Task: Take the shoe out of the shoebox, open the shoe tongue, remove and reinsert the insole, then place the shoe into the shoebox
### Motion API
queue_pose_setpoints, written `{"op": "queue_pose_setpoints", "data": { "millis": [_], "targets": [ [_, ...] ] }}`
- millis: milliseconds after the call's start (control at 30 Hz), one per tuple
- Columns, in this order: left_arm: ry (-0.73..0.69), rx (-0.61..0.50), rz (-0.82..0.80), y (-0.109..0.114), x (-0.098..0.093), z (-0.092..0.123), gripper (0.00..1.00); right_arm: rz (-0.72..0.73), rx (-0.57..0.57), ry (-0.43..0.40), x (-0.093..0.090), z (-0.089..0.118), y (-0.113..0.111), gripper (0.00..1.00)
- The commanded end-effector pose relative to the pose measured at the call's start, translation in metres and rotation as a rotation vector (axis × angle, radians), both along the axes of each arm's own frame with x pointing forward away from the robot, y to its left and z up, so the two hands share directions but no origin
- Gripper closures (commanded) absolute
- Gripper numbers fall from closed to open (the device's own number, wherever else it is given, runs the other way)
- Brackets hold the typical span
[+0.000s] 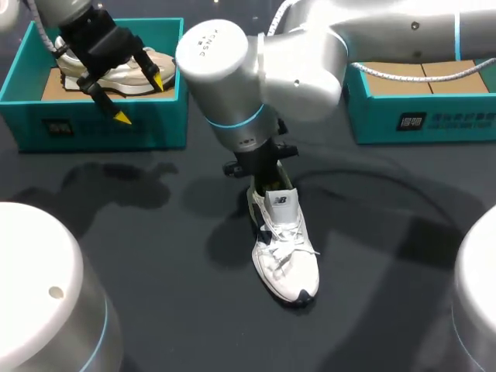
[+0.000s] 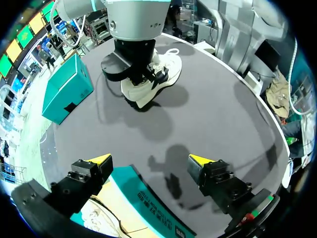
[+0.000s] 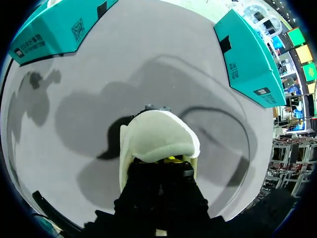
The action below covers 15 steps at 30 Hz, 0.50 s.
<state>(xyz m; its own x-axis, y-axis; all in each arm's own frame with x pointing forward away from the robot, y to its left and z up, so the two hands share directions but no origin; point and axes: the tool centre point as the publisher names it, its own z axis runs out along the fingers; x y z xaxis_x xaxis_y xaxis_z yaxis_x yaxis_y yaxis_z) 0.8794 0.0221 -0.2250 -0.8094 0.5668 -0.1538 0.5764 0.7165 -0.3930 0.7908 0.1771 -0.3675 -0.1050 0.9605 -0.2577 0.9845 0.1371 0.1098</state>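
A white shoe [image 1: 285, 252] lies on the dark table, toe towards me and tongue [image 1: 280, 203] standing up. My right gripper [image 1: 268, 180] reaches down into its heel opening and is shut on the pale insole [image 3: 158, 139]. In the right wrist view that insole curves up ahead of the fingers and hides the shoe. My left gripper [image 1: 140, 99] hangs open and holds nothing, over the front wall of the teal shoebox [image 1: 93, 128] at the back left. In the left wrist view the left gripper [image 2: 151, 161] is above that shoebox [image 2: 143, 198], with the shoe [image 2: 156, 79] farther ahead.
A second pale shoe [image 1: 136, 74] lies inside the left shoebox. Another teal box [image 1: 418, 116] with brown cardboard in it stands at the back right. My right arm's large elbow [image 1: 232, 70] hangs over the table's middle. White arm bases [image 1: 39, 302] fill both near corners.
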Motion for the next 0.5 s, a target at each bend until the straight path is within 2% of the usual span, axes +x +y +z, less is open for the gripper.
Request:
{"op": "queue_pose_setpoints", "data": {
  "millis": [33,167,300,400,500],
  "targets": [
    [-0.001,0.003,0.0,0.0,0.0,0.0,0.0,-0.001,0.013,-0.005,0.0,0.001,-0.004,1.0],
    [-0.001,0.003,0.0,0.0,0.0,0.0,0.0,-0.006,0.039,-0.034,-0.001,0.02,-0.005,1.0],
    [-0.001,0.003,0.0,0.0,0.0,0.0,0.0,-0.034,0.135,-0.019,-0.001,0.032,-0.011,1.0],
    [-0.001,0.003,0.0,0.0,0.0,0.0,0.0,-0.026,0.18,-0.012,-0.001,0.033,-0.014,1.0],
    [-0.001,0.003,0.0,0.0,0.0,0.0,0.0,0.0,0.188,-0.009,0.004,0.024,-0.013,1.0]
  ]
}}
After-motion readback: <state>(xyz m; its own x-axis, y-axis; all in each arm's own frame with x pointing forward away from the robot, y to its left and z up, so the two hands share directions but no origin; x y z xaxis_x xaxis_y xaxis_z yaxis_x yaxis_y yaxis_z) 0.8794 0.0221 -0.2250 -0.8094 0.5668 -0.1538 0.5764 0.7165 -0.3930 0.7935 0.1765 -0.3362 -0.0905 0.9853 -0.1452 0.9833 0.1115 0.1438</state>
